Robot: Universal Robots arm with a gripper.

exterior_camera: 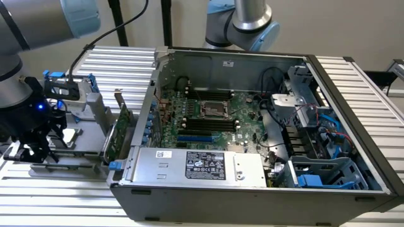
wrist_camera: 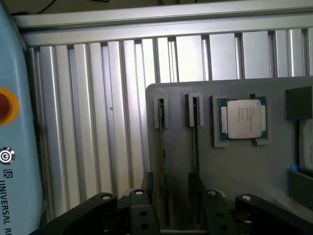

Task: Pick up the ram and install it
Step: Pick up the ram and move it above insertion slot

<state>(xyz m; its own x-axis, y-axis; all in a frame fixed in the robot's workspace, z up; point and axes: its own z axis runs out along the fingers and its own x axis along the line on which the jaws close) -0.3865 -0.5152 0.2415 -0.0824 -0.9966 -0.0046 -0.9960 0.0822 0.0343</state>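
Wrist view, ram (wrist_camera: 162,147) in tray (wrist_camera: 234,166) slot, flanked by hand (wrist_camera: 171,182), fingers (wrist_camera: 147,183) parted

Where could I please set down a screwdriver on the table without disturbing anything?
Bare ribbed table runs in front of the gray holder and beside the computer case at the exterior view's right. The holder, with ram sticks, processor and gripper, is crowded.

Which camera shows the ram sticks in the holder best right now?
The wrist view: two ram sticks stand edge-on in the grey holder's slots, beside the processor chip. At the exterior view's left the holder stands by the gripper, the sticks too small to tell.
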